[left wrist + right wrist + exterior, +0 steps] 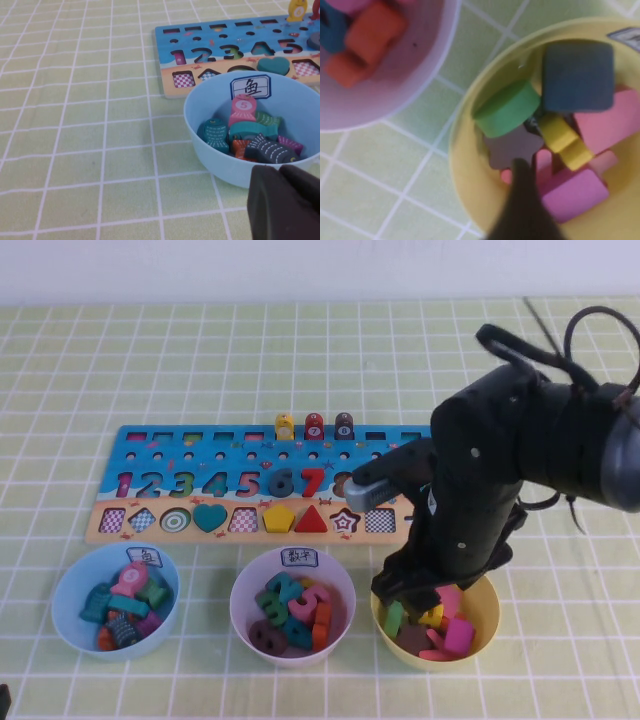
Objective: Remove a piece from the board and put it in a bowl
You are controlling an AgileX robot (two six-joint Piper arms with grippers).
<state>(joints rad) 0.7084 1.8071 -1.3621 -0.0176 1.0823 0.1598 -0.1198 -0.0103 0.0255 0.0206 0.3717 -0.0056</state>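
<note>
Right gripper (418, 592) sits low over the yellow round plastic bowl (484, 608) near the table's front edge, its grip state hidden. The small yellow wooden equals-sign piece (563, 140) lies in that bowl among other shapes, so the drop looks done; only retreat remains. Left gripper (285, 202) is parked at the front-left corner beside the light blue bowl (210, 107), grip state also hidden.

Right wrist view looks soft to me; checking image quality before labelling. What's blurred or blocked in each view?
Right wrist view: yellow bowl contents blurred, dark finger smeared. High view: sharp, right arm hides board's end. Left wrist view: left gripper blurred.

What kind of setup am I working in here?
Probably a tabletop test station set up for a child's sorting game: green checked cloth, number puzzle board, sorting bowls. Right gripper over the yellow bowl; left gripper beside the blue bowl.
</note>
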